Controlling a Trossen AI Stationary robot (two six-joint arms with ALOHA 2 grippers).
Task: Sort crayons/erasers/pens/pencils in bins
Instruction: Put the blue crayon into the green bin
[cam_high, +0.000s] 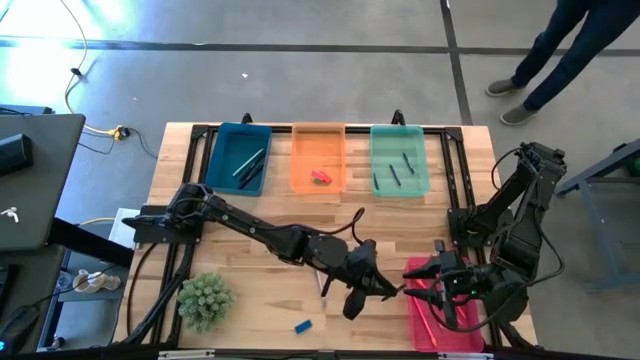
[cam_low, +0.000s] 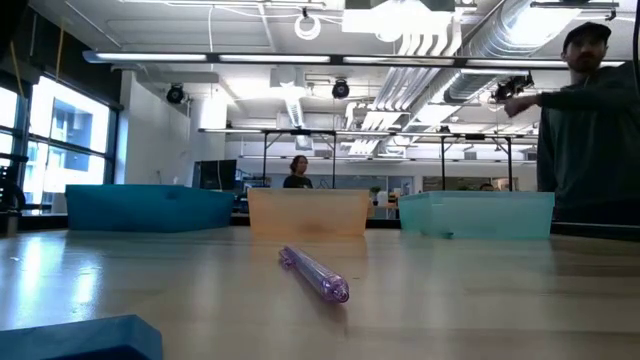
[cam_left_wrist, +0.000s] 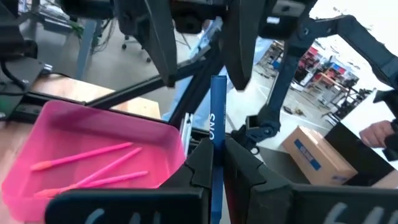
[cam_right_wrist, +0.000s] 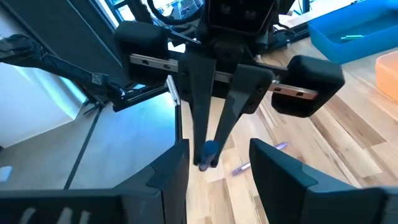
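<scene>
Blue bin (cam_high: 240, 158) at eleven o'clock, orange bin (cam_high: 318, 157) at twelve, teal bin (cam_high: 399, 159) at one, all in a row; pink bin (cam_high: 432, 318) at five. Blue eraser (cam_high: 303, 325) lies loose at six. Blue pen (cam_left_wrist: 217, 124) is held upright above the table.

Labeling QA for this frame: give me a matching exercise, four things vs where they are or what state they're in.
Things:
1. blue stick
2. purple pen
3. blue eraser
4. right gripper

Places/states:
A. lying on the bare table, in front of the orange bin
B. open, beside the pink bin
C. clamped in the left gripper
D. on the table near the plant

Pairs: 1-C, 2-A, 3-D, 4-B
</scene>
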